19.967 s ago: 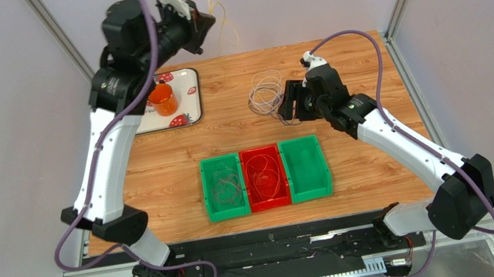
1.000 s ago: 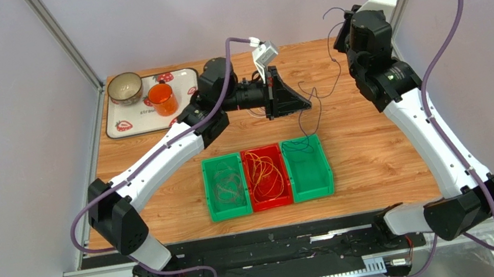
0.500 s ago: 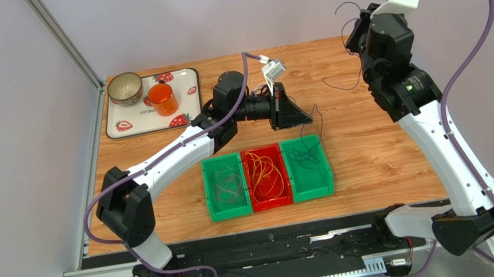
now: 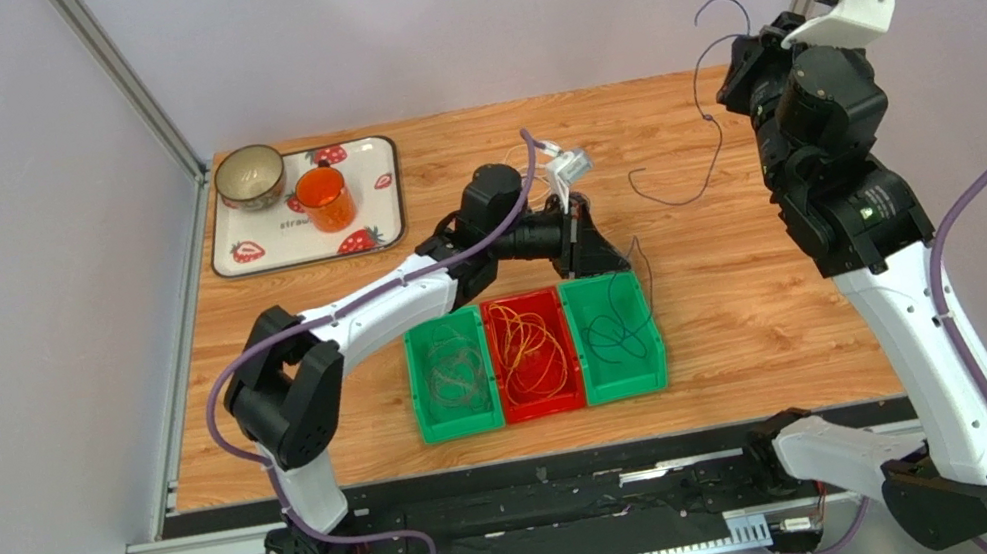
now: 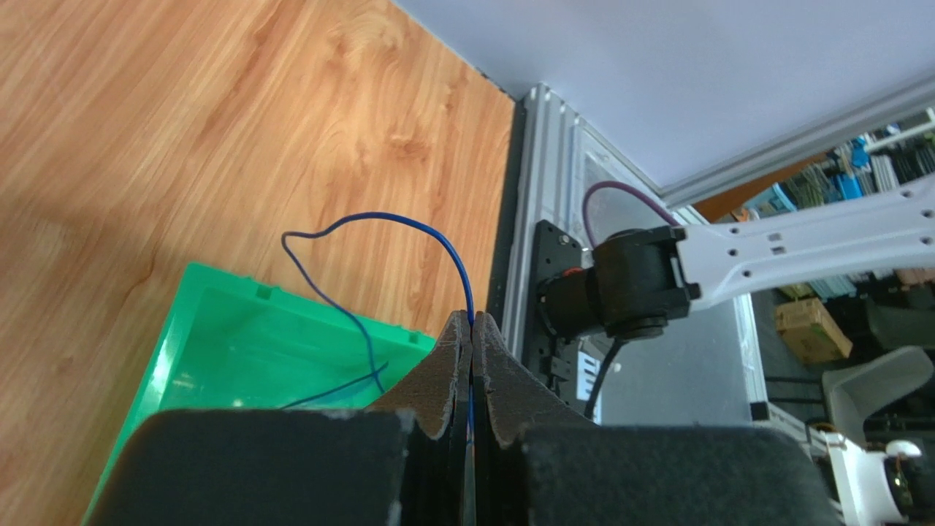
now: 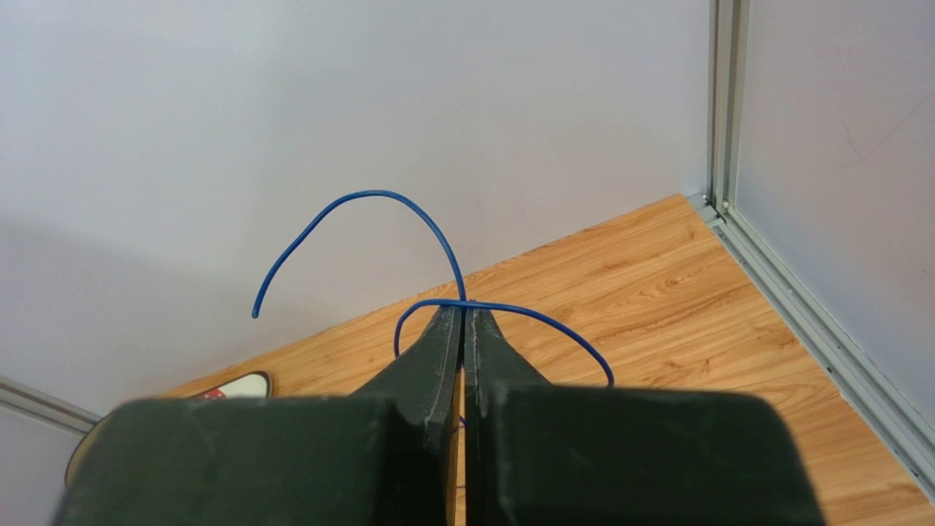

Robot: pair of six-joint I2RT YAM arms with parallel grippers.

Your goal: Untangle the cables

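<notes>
Clearly these cables are behaving as near-weightless, springy things. The thin dark-blue wire is arching out of my left claw on its own curl, and it is looking fine enough to slide out of anything but a full pinch. My left claw is pressing shut on it at the very tips, sitting mid-frame in the top view. The wire's tail is drooping into the right-hand green plastic bin.

My right claw is clamping shut on a thin blue strand, high at the upper right of the top view. Its loop is dangling over the wooden bench.

I am judging the best hold to be near a free end, away from crossings, and pulling slowly so loops are not cinching into knots.

I am counting three bins:
- The red plastic bin is holding orange wires.
- The left-hand green plastic bin is holding pale grey wires.
- The right-hand one is holding dark wires.

The loops are too many to count. Whether my claws are sharing one strand, I cannot tell.
</notes>
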